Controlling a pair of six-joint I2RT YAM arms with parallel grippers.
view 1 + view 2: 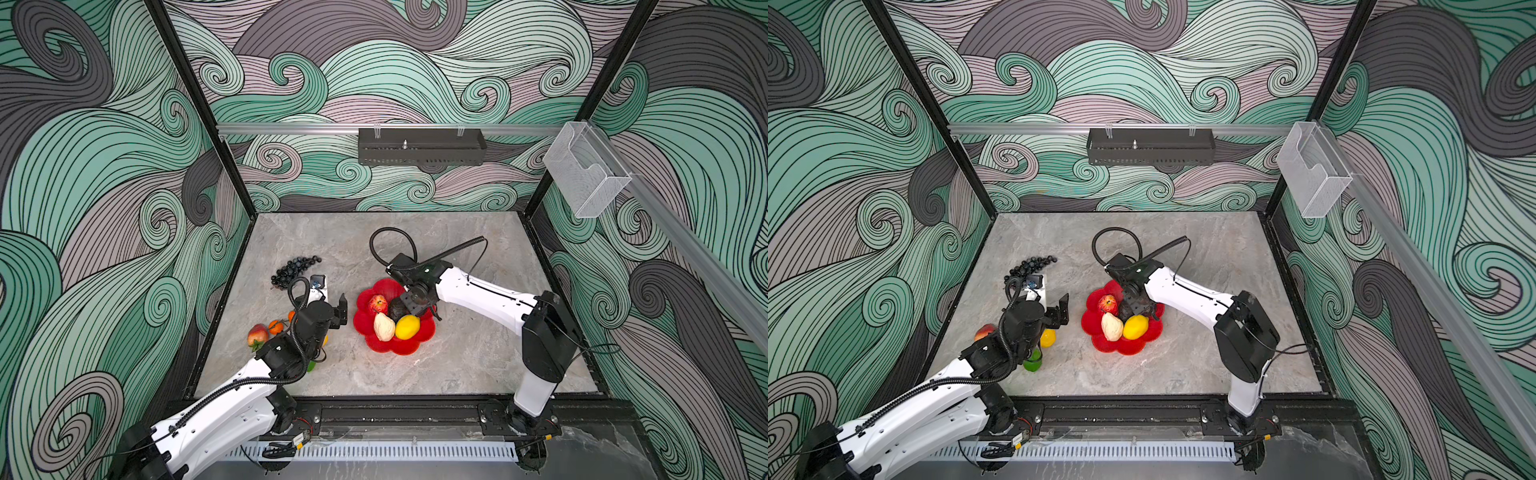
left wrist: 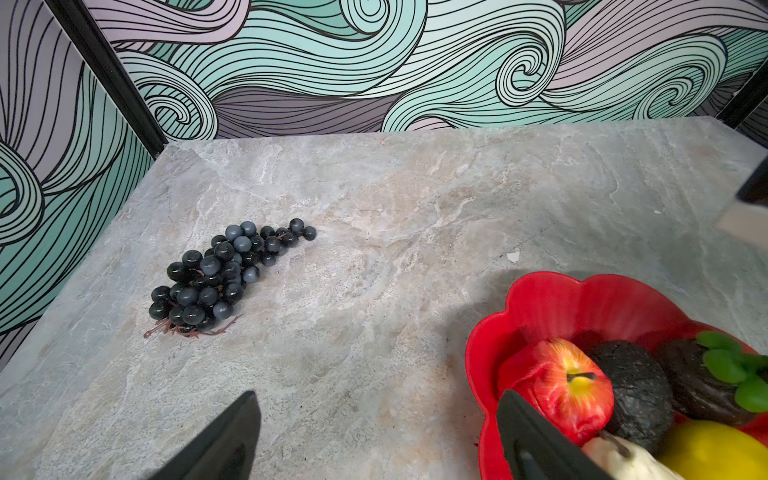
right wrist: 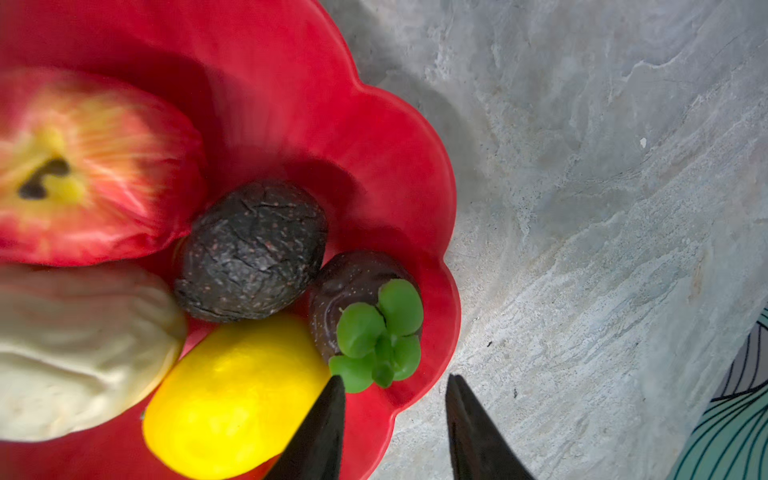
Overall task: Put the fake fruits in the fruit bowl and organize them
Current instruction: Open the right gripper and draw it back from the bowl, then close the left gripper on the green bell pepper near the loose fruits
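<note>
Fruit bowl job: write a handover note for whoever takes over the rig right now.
Left gripper: open, empty, beside the bowl.
Right gripper: open, empty, over the bowl's rim.
In bowl: apple, avocado, pear, lemon, dark leafy fruit.
On table: grapes, red fruit, orange, second lemon, lime.
To do: move those into the bowl.

Grey marble-look tabletop (image 1: 457, 249) w/ teal-and-mauve swirl-print walls (image 1: 374, 62) on three sides; black perforated metal tray (image 1: 422, 147) hangs off silver aluminium rail (image 1: 291, 129) at back wall, white wire-mesh basket (image 1: 582, 174) up on right wall, white slotted cable duct (image 1: 395, 451) along front.
</note>
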